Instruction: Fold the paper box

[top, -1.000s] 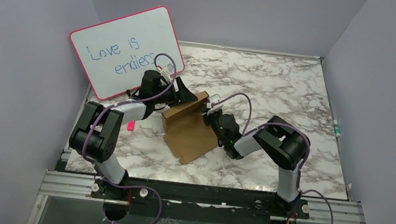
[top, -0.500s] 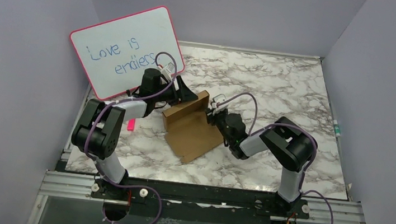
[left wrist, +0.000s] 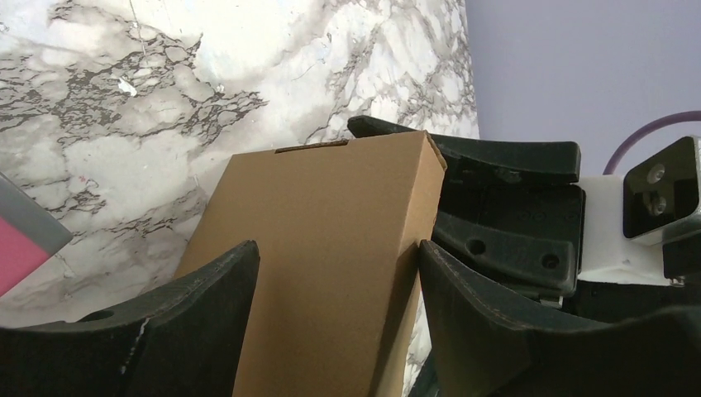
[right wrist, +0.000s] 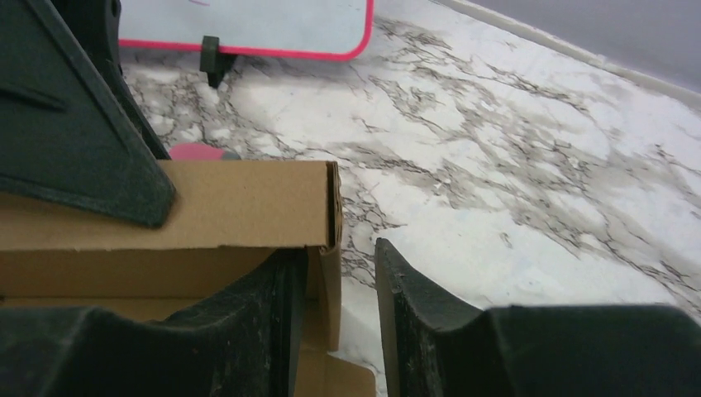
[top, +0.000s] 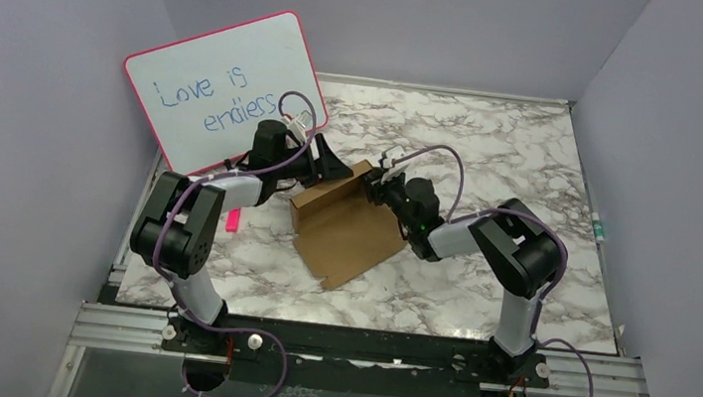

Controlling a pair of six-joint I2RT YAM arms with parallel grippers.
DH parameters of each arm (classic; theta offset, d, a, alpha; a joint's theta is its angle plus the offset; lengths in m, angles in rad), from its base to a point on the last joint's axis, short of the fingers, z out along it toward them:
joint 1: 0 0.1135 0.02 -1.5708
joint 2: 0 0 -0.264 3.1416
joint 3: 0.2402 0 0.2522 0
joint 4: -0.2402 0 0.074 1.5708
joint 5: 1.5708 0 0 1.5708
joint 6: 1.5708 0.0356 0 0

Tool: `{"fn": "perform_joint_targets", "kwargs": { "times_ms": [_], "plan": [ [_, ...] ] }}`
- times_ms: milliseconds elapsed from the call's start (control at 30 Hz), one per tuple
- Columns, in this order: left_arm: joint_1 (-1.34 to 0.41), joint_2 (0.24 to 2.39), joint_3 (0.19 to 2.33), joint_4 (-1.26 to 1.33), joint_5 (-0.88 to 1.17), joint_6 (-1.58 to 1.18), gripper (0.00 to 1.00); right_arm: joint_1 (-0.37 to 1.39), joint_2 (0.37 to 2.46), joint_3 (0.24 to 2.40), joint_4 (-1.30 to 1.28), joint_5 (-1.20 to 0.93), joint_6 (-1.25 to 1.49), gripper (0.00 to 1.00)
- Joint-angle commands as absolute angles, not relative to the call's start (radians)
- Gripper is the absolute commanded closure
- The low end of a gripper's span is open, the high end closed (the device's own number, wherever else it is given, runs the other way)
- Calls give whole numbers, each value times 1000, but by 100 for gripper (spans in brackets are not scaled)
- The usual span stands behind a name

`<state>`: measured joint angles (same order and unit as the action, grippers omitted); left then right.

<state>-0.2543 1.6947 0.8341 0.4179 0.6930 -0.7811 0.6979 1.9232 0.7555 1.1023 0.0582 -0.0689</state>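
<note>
The paper box is brown cardboard lying flat on the marble table, with its far wall folded up. In the left wrist view the raised wall stands between my left gripper's fingers, and the right finger touches its edge. My left gripper loosely straddles that wall from behind. My right gripper is at the wall's right corner. In the right wrist view its fingers straddle a thin side flap, with a gap left to the right finger. The left gripper's finger rests on the wall.
A pink-framed whiteboard leans at the back left, close behind the left arm, and its lower edge shows in the right wrist view. A small pink object lies left of the box. Purple walls enclose the marble table.
The right arm has swung toward the back, and its gripper slid along the box's right edge up to the raised wall's corner. The left gripper has barely moved.
</note>
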Motion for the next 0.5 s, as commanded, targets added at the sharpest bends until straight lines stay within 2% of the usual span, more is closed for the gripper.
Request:
{"fn": "perform_joint_targets", "kwargs": {
  "times_ms": [0,133,200,467],
  "plan": [
    [-249,1720,839,375,699,-742,29,686,1949,794,1060,-55,-33,64],
    [-250,1687,817,376,708,-750,29,686,1909,764,1037,-115,-18,79],
    [-251,1664,796,376,711,-757,29,687,1870,747,994,-135,-13,83],
    [-259,1533,693,376,698,-768,29,688,1758,703,793,-189,-3,87]
  ]
}}
